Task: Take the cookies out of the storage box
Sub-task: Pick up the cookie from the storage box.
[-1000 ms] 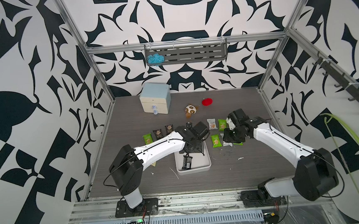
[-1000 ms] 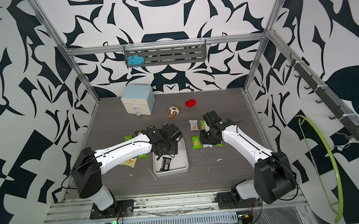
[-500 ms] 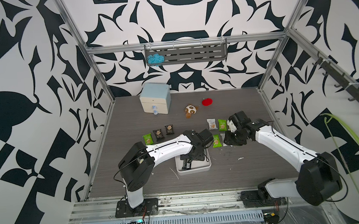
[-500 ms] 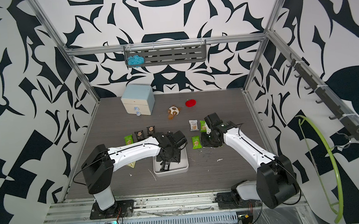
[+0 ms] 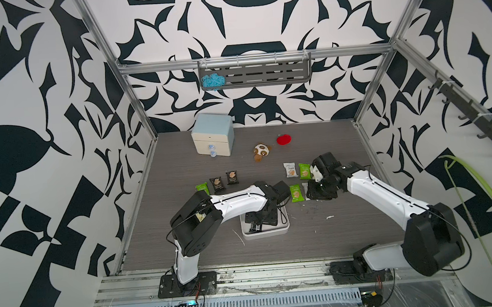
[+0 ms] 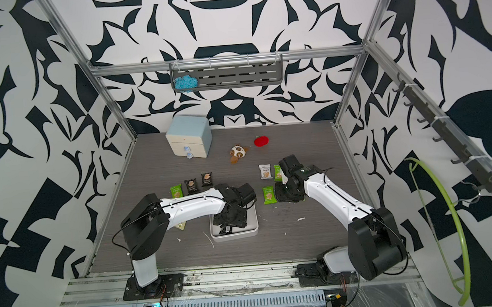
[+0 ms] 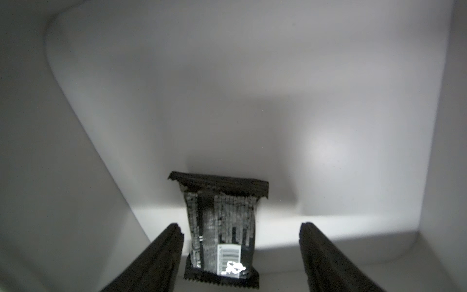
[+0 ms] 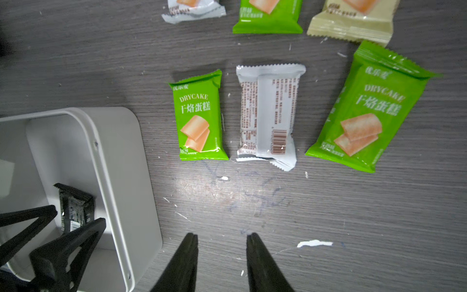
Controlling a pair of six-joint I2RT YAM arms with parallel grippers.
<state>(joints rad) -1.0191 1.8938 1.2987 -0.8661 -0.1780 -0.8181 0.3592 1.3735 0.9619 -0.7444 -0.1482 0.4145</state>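
Inside shallow square white plastic storage box [image 5: 266, 235]: one black foil cookie packet [image 7: 219, 207], barcode side up, flat on box floor, close to a side wall. Sole packet visible in there; in both top views mostly hidden under L arm.

L gripper [image 7: 240, 224] down inside box, jaws wide apart, straddling black foil cookie packet w/o pinching it: one black finger [image 7: 166, 252] just beside packet edge, other finger well clear. Nothing gripped.

R gripper [image 8: 222, 235] outside box, off its far-R corner, low over grey wood-grain tabletop [image 8: 278, 215]. Jaws part open, only bare tabletop betw. them, nothing held.

Other cookies out of box, flat on tabletop:
- Just beyond box's far-R corner, side by side: small green packet w/ tan biscuit pic [image 8: 199, 118], white packet printed back up [image 8: 267, 113], second green packet [image 8: 366, 113], tilted vs. other two.
- Further out from same corner, in a row: white front-up packet [image 5: 290, 169], third green packet [image 5: 304, 171], cream packet [image 8: 353, 20].
- Off box's far-L corner, in a row: black biscuit-pic packet [image 5: 232, 177], second black packet [image 5: 217, 183], fourth green packet [image 5: 202, 187].
- L of box, part hidden under L arm: pale cream-yellow packet [image 6: 181, 225].

Well beyond box's far side, nr back wall: cream two-drawer cabinet w/ pale-blue top [image 5: 212, 138], brown-and-white plush toy [image 5: 261, 151], small red plush item [image 5: 284, 139].
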